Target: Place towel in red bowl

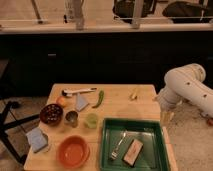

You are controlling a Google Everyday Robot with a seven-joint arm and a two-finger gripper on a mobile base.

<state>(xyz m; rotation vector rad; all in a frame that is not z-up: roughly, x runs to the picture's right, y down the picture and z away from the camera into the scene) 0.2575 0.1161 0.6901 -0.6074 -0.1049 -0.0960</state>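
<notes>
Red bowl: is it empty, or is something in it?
Empty: the red bowl shows only its bare inside. The towel lies on the table behind it; the claw hangs open by the table's right edge.

The wooden table (120, 105) bears a green tray (150, 131) with a fork (119, 145), a maroon bowl (51, 114), a metal cup (72, 118) and a green chili (100, 98).

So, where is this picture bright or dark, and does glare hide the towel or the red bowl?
Camera view: bright strip along the top, near-black wall behind the table. Camera view: the table is evenly lit, no glare on the towel or the red bowl. Camera view: the gripper hangs at the table's right edge, lit pale.
</notes>
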